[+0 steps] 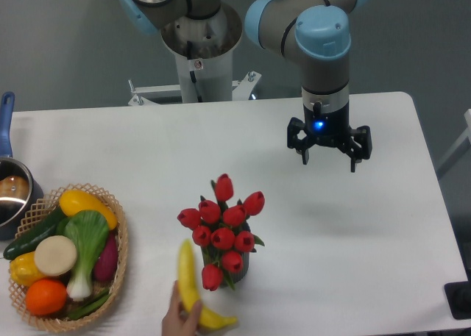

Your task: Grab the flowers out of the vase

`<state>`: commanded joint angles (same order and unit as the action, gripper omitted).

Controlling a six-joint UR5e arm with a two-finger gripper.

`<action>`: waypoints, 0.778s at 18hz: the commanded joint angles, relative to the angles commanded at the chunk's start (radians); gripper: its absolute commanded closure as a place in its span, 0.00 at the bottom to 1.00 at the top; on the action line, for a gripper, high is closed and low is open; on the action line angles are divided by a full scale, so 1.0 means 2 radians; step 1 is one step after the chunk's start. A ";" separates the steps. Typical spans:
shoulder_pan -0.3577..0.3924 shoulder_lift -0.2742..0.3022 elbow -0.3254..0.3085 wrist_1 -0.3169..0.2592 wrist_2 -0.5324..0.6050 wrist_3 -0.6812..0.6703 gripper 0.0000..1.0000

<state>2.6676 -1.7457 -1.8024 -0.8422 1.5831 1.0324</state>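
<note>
pincer [329, 158] spread, empty, above table | flowers [221, 229] in vase [241, 266], seemingly upright

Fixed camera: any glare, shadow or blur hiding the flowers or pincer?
Fixed camera: even lighting, no glare; flowers sharp, hiding most of the vase; open pincer in focus, faint shadow on the table beneath.

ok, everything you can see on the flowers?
The flowers are a bunch of about nine closed red tulip buds with green stems and leaves, plastic-looking. They stand upright in the vase, whose dark body is mostly hidden beneath them, near the table's front edge. A banana held by a hand lies close on their left; contact is unclear. The gripper is open, well clear.
</note>
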 joint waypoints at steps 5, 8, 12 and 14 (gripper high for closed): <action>0.001 0.014 -0.011 0.004 -0.012 -0.001 0.00; 0.004 0.015 -0.015 0.015 -0.071 -0.006 0.00; 0.005 0.022 -0.019 0.032 -0.144 -0.016 0.00; 0.002 0.025 -0.018 0.033 -0.181 -0.016 0.00</action>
<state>2.6707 -1.6951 -1.8377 -0.7762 1.2214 1.0002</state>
